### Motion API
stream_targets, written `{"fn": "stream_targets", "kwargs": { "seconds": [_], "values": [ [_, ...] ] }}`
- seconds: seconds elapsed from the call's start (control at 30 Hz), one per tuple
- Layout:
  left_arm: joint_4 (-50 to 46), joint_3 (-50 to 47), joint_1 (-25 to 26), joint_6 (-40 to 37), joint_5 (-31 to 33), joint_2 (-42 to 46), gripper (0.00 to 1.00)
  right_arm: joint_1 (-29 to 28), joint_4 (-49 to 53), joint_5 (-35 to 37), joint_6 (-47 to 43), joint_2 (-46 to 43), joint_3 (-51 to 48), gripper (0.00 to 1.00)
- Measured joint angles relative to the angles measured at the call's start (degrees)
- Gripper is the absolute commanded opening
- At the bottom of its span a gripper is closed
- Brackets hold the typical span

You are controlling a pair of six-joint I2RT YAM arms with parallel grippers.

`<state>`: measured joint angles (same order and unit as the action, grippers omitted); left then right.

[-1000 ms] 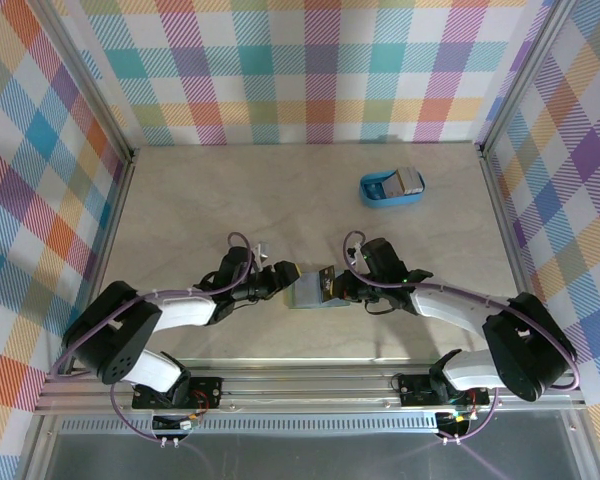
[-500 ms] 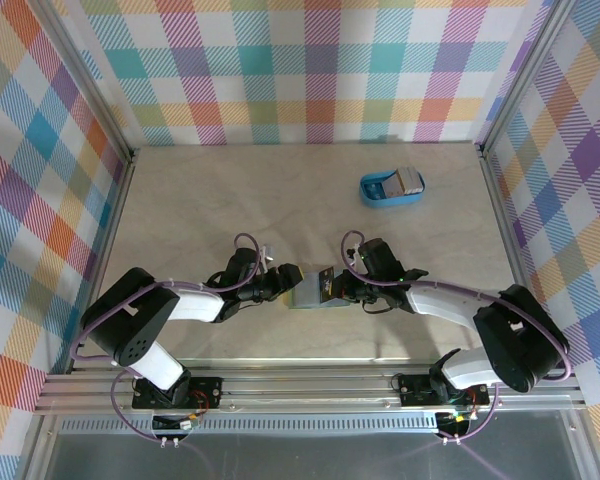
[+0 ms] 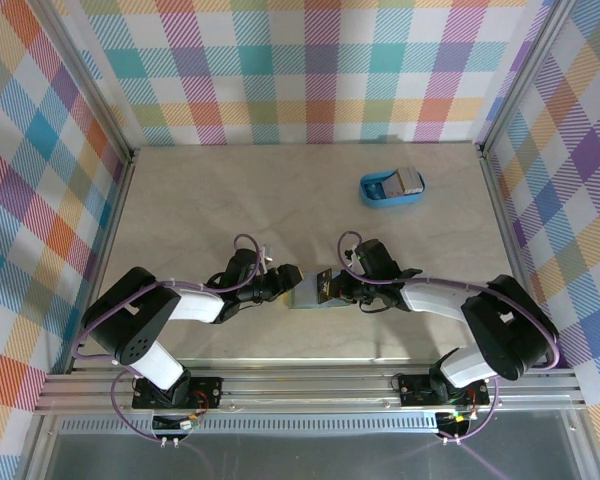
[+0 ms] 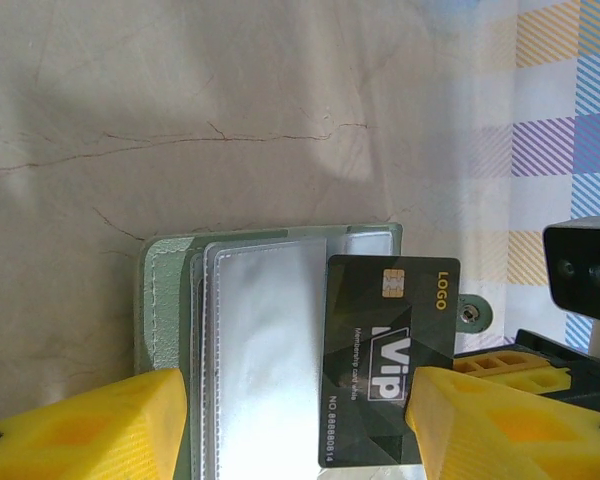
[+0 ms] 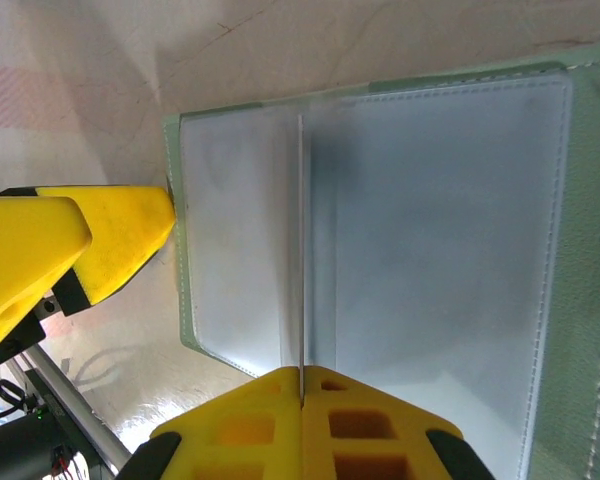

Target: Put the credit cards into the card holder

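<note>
The sage-green card holder [image 3: 306, 296] lies open on the table between my two grippers, its clear sleeves facing up [image 4: 165, 290] [image 5: 430, 220]. My right gripper [image 3: 329, 284] [image 5: 302, 375] is shut on a dark credit card [image 4: 390, 350] printed VIP. The card stands on edge over the sleeves and appears as a thin line in the right wrist view [image 5: 302, 250]. Whether its edge is inside a sleeve I cannot tell. My left gripper [image 3: 287, 279] [image 4: 292, 388] is open, its yellow fingers [image 4: 80, 430] standing either side of the holder, one fingertip [image 5: 130, 230] at the holder's left edge.
A bright blue tray [image 3: 378, 192] with more cards [image 3: 410, 180] in it stands at the back right. Metal rails and checked walls [image 3: 40, 150] bound the table on three sides. Open tabletop lies between the holder and the tray.
My left gripper has edged right, closer to the holder, and its arm has dropped lower. The right gripper has crept slightly left with the card.
</note>
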<state>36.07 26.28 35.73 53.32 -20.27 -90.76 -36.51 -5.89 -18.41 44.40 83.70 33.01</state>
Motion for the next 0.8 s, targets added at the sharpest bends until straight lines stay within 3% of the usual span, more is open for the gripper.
{"fn": "stream_targets", "kwargs": {
  "seconds": [0.8],
  "values": [
    [0.33, 0.0, 0.7, 0.04, 1.07, -0.7, 0.61, 0.0, -2.27, -1.16, 1.51, 0.74, -0.66, 0.0]
  ]
}}
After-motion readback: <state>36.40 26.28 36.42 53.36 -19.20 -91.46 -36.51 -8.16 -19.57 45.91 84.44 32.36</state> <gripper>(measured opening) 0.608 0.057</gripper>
